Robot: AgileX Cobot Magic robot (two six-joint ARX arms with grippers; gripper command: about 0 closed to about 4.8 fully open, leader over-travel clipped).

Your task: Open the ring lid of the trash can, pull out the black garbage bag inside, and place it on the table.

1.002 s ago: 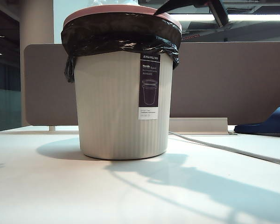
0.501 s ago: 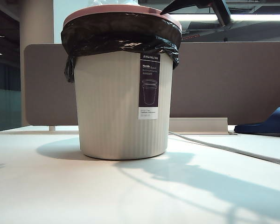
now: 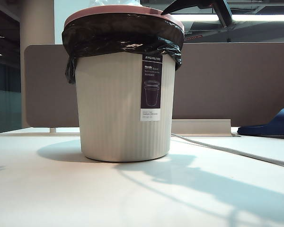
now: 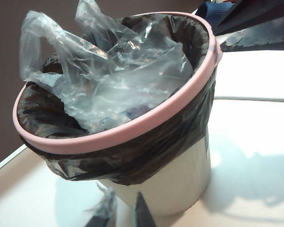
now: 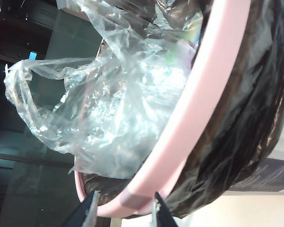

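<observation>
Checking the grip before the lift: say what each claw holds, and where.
Right claw straddles the ring lid at its rim, fingers on either side; a firm grip can't be told. Left claw holds nothing.

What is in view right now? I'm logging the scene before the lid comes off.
can: one, cream, mid-table
label: one, dark, on can's front
lid: one, pink, on can's rim
bag: one, black, folded over rim
clear bag: one, see-through, inside can
slipper: one, blue, far right
cable: one, white, right of can
table: one, white
left gripper: near-shut, beside can
right gripper: open, astride lid
</observation>
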